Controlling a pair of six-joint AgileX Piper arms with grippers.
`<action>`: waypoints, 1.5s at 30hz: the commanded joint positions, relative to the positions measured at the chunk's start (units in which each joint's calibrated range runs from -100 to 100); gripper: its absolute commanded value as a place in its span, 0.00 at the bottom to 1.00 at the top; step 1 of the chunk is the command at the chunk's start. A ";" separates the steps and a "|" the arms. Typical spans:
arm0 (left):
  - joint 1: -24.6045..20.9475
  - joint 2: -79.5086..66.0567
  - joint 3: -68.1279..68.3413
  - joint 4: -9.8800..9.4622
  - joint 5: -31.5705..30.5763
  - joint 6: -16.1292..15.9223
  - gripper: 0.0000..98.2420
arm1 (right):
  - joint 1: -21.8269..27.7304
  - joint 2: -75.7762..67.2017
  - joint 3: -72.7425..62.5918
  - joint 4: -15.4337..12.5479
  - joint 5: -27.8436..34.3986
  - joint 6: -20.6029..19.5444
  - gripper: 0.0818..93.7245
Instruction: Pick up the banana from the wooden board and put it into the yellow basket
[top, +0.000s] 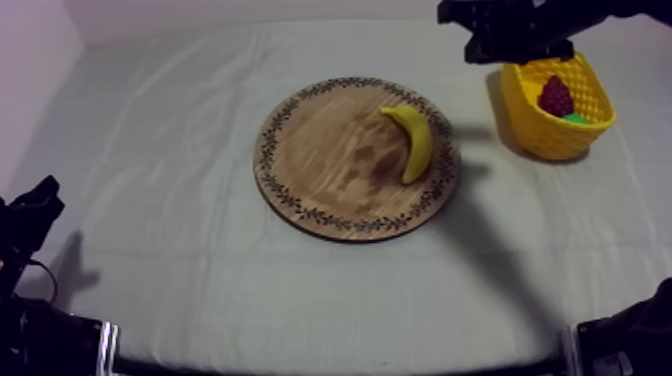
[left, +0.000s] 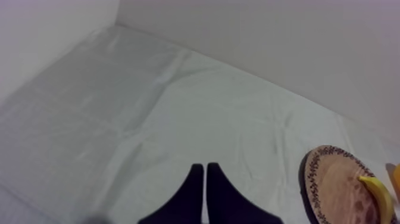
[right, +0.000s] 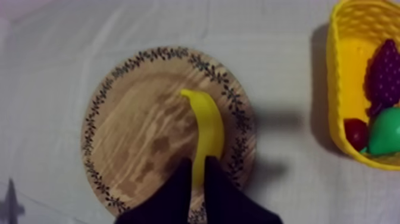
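The yellow banana (top: 413, 140) lies on the right part of the round wooden board (top: 340, 165) with the patterned rim. The yellow basket (top: 530, 110) stands to the right of the board and holds a bunch of grapes (top: 556, 96) and a green pear (top: 575, 118). My right gripper (top: 505, 45) hangs high at the far side, just left of the basket. In the right wrist view it (right: 198, 161) is slightly open and empty, looking down over the banana (right: 205, 128). My left gripper (top: 40, 200) rests low at the left, shut as a narrow wedge (left: 205, 167).
In the right wrist view the basket (right: 333, 89) also holds a small red fruit (right: 356, 131) beside the pear (right: 387, 131) and grapes (right: 384, 77). The board (left: 333, 184) and banana (left: 378, 193) lie far off from the left gripper. Bare cloth surrounds the board.
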 joint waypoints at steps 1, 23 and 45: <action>-0.01 0.03 0.04 0.00 0.01 -0.03 0.00 | 0.02 0.93 0.61 -0.28 -0.18 0.07 0.12; -0.01 0.03 0.04 0.00 0.01 -0.03 0.00 | 0.21 4.69 3.51 -5.96 -3.88 9.54 0.95; -0.01 0.03 0.04 0.00 0.01 -0.03 0.00 | -2.70 36.42 -10.93 1.73 -0.40 1.16 0.80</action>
